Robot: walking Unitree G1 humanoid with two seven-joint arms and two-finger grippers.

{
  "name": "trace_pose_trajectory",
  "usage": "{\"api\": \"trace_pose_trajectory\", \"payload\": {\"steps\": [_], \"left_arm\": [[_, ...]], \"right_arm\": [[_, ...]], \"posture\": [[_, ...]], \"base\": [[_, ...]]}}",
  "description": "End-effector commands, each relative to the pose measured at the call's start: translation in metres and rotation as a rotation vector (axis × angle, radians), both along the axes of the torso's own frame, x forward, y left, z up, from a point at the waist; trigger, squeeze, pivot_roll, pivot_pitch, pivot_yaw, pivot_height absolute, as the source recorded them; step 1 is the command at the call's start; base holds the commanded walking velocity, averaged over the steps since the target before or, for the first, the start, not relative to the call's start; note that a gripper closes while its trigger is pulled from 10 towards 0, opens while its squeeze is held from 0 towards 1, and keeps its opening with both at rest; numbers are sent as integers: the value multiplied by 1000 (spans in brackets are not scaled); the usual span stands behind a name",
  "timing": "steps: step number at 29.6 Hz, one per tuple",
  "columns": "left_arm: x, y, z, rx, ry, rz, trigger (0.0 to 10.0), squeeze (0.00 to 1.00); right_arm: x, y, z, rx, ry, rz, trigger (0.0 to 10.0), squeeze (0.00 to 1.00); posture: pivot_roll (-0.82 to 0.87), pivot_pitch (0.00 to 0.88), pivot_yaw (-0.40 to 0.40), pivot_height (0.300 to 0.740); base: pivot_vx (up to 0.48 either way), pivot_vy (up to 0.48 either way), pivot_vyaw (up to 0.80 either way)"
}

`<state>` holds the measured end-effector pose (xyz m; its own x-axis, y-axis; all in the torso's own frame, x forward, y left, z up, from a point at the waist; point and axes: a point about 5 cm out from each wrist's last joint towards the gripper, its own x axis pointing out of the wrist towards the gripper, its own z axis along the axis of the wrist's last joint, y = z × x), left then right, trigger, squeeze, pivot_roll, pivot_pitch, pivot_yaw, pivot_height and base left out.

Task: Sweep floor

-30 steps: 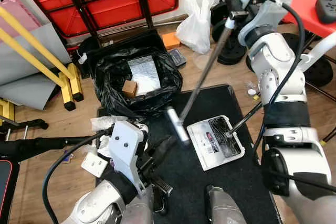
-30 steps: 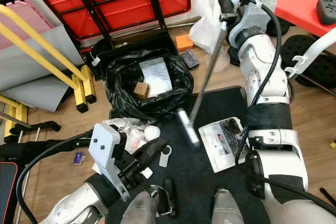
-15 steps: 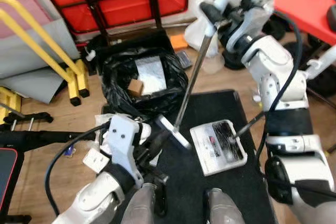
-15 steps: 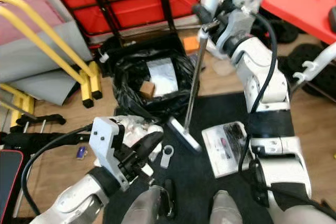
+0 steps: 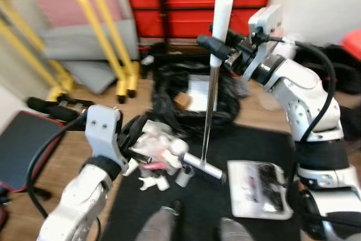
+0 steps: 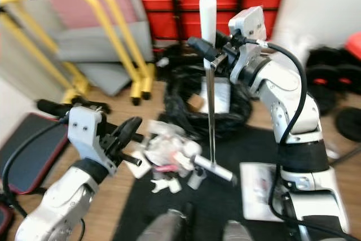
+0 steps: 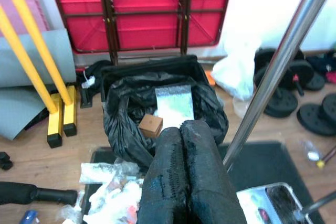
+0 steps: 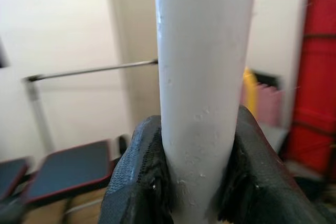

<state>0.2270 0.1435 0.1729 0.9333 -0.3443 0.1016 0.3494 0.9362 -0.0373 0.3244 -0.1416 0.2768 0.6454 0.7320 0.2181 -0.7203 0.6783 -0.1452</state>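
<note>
Broom upright | right fingers clamped | litter at mat edge

White grip and silver shaft on the broom. Black fingers on the right gripper. Black bin bag, black mat, white dustpan, yellow rails, red panel, pale wooden floor.

Wooden floor: black mat holding white dustpan, broom head; litter pile at mat edge.
</note>
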Motion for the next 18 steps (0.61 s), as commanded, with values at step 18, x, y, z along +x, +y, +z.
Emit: {"api": "trace_pose_trajectory", "payload": {"steps": [18], "left_arm": [[5, 14, -29, 79, 44, 188, 10000, 0]], "right_arm": [[-24, 31, -23, 38, 62, 90, 10000, 0]], "posture": [[-47, 0, 16, 740]], "base": [[0, 0, 800]]}}
